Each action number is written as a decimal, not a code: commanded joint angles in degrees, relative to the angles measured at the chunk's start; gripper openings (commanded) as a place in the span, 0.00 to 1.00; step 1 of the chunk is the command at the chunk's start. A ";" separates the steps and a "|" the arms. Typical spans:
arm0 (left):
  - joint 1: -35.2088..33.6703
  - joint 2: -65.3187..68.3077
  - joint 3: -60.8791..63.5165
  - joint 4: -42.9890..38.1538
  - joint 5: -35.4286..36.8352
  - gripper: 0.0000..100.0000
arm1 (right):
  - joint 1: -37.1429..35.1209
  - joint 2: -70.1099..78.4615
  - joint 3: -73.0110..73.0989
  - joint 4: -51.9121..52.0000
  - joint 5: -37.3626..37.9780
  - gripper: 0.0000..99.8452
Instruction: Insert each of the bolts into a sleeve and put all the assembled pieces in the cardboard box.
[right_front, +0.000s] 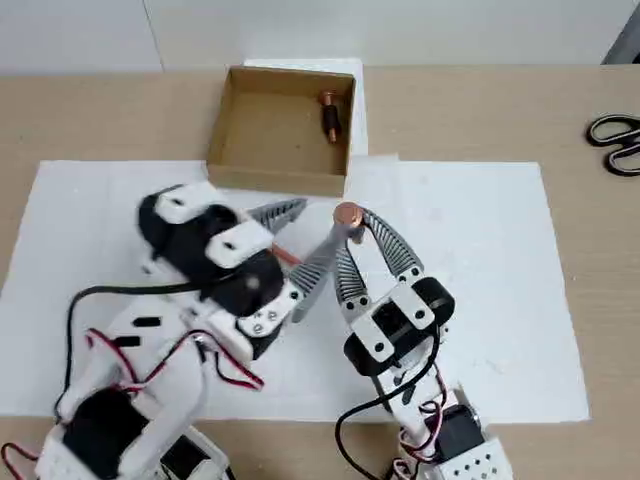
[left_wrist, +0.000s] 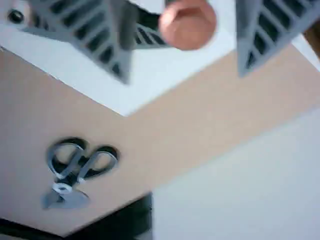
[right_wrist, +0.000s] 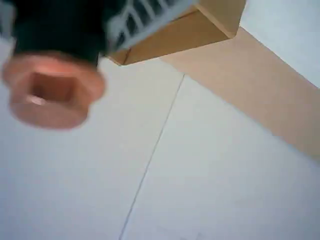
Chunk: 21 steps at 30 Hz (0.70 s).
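The cardboard box (right_front: 275, 178) stands at the back centre, and one assembled piece (right_front: 330, 116), a copper bolt in a black sleeve, lies in its right part. Just in front of the box a copper bolt head (right_front: 347, 213) faces upward at the tips of my right gripper (right_front: 352, 228), which is shut on it. In the right wrist view the bolt head (right_wrist: 50, 90) shows its hex socket, with a black sleeve (right_wrist: 55, 30) behind it. My left gripper (right_front: 318, 222) reaches in from the left and is open. Its fingers (left_wrist: 100, 35) stand either side of the bolt head (left_wrist: 187, 22) without touching it.
A white paper sheet (right_front: 480, 260) covers the table's middle. Scissors (right_front: 615, 140) lie at the far right edge, also in the left wrist view as scissors (left_wrist: 80, 167). The box corner (right_wrist: 200, 25) is near the right gripper.
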 joint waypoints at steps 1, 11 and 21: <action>-4.75 -0.26 -1.98 -1.76 -0.53 0.01 | 3.47 -0.04 -0.97 2.42 0.26 0.00; -16.62 -9.05 22.11 -27.08 -0.44 0.01 | 19.21 0.04 -7.38 15.16 -10.20 0.00; -21.01 -27.69 44.35 -35.34 -0.35 0.01 | 19.47 0.75 -19.69 29.93 -10.29 0.00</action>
